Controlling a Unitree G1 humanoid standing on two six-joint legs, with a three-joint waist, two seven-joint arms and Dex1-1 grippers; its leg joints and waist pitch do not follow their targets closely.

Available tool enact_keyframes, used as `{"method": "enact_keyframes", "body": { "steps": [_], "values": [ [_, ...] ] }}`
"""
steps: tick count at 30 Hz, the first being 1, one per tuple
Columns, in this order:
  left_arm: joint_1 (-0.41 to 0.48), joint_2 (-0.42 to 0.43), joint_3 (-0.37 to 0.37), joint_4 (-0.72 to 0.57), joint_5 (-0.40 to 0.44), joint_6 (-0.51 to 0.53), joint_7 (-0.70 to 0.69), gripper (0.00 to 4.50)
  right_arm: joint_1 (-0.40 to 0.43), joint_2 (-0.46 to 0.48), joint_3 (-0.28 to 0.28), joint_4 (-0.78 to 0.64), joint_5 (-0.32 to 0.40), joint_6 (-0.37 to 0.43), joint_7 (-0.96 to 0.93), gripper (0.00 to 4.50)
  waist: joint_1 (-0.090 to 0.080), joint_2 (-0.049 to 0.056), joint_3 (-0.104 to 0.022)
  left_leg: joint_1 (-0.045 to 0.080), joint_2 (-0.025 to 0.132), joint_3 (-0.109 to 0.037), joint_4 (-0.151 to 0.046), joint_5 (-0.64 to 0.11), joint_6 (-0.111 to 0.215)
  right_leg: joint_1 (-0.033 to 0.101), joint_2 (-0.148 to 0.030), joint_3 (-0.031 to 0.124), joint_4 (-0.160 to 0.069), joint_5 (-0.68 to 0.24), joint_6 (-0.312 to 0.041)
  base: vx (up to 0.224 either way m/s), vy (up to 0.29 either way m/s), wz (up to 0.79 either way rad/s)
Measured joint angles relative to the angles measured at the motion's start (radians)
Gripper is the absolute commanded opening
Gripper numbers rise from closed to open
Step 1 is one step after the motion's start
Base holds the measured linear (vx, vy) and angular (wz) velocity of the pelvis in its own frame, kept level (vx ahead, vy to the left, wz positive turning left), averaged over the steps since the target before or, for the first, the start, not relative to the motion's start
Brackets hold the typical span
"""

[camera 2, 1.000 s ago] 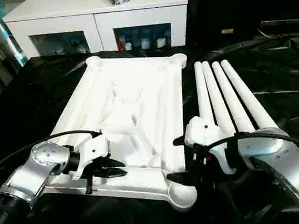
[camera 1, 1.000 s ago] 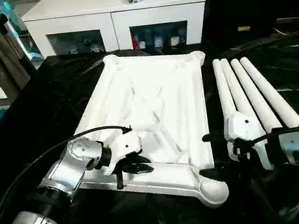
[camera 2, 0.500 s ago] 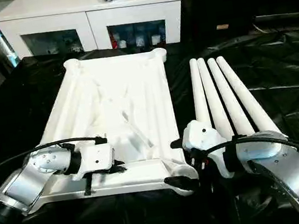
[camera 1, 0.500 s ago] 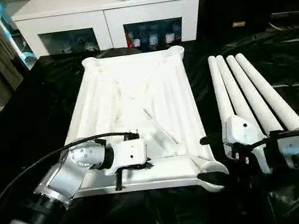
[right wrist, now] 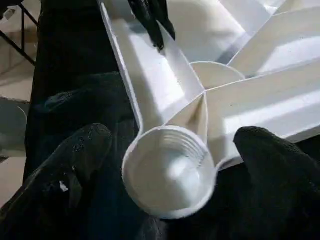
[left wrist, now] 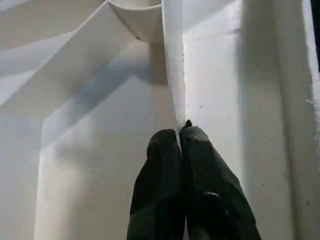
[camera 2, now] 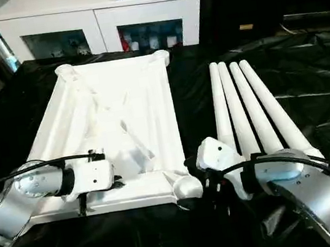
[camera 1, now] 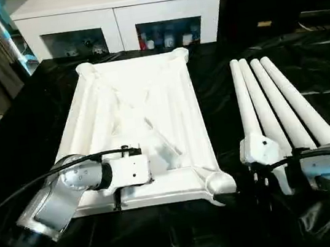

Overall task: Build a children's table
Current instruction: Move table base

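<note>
Where it lies: the tabletop (camera 1: 137, 124) rests ribbed side up on the black-draped bench (camera 1: 24, 138), towards the robot's left.
Long axis: it runs from the near edge away towards the cabinet (camera 1: 118, 18), nearly straight.
Sockets: rounded ones sit at the corners; the near right socket (right wrist: 167, 172) opens upward, with ridges ringing its inside.
Legs: four white legs (camera 1: 271, 104) lie side by side on the bench to the right of the tabletop, well apart from it, fanned a little, with their far ends nearer the tabletop than their near ends.
Legs' direction: their length runs much the same way as the tabletop, near to far.
Left gripper (left wrist: 180, 132): over the near edge of the tabletop, its black fingers (left wrist: 160, 165) pinched together on a thin upright rib of the tabletop's underside.
Right gripper (right wrist: 165, 165): just by the near right socket, fingers (right wrist: 70, 165) spread wide on either side of it, gripping nothing.
Cabinet: white, with glass doors, standing beyond the bench's far edge.
</note>
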Motion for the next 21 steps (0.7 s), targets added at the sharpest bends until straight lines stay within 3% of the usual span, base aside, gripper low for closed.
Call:
{"method": "enact_keyframes", "body": {
  "steps": [7,21],
  "values": [
    [0.019,-0.031,0.029,-0.079,-0.008,0.109,0.035,0.03,-0.003,0.002,0.004,0.000,-0.013,-0.016,-0.006,4.50,-0.006,0.000,0.000,0.000,0.000,0.000,0.000,0.000,0.000,0.000,0.000,0.000,0.000,0.000,0.000,0.000,0.000,0.00],
    [0.014,-0.033,-0.036,-0.186,0.058,0.104,0.039,0.03,-0.005,0.013,0.005,0.006,-0.033,-0.025,-0.014,4.50,0.008,0.001,0.001,-0.001,0.000,0.000,0.000,0.002,0.002,0.000,0.000,-0.001,0.002,0.000,0.000,0.000,0.000,0.00]
  ]
}}
